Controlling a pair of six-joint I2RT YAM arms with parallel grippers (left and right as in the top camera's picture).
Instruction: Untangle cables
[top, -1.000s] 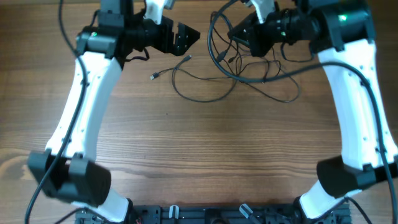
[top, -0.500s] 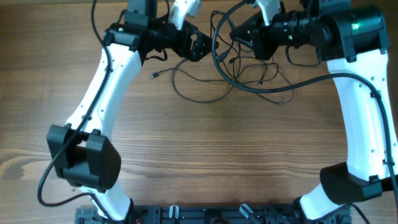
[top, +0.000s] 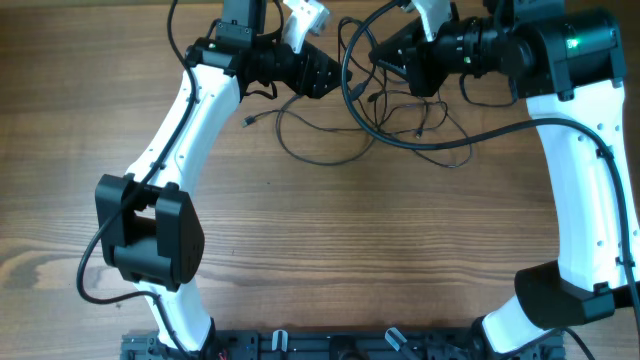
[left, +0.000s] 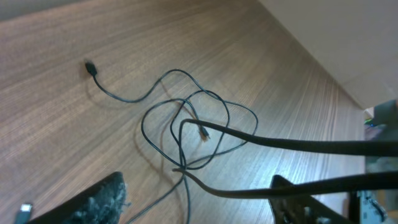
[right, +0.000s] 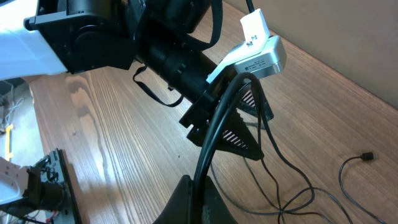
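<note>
The cables (top: 400, 108) lie as a tangle of thin black loops at the table's far middle; one loose loop (top: 325, 155) ends in a small plug (top: 247, 122). My right gripper (top: 385, 52) is shut on a black cable strand (right: 217, 124) and holds it raised; in its wrist view the fingers (right: 200, 194) pinch it. My left gripper (top: 322, 75) is open just left of the tangle. In its wrist view (left: 199, 205) the raised strands (left: 311, 146) cross in front, above the looped cables (left: 193, 130) and a plug end (left: 90, 65).
The wooden table's far edge (left: 323, 68) runs close behind the tangle. The left gripper's black finger and silver camera block (right: 261, 53) sit close in front of the right gripper. Another plug end (right: 367, 155) lies on the wood at right.
My left gripper has swung right, toward the tangle. My right gripper has lifted its strand, which now arcs out in a wide loop; over the last half second it has stayed still.
</note>
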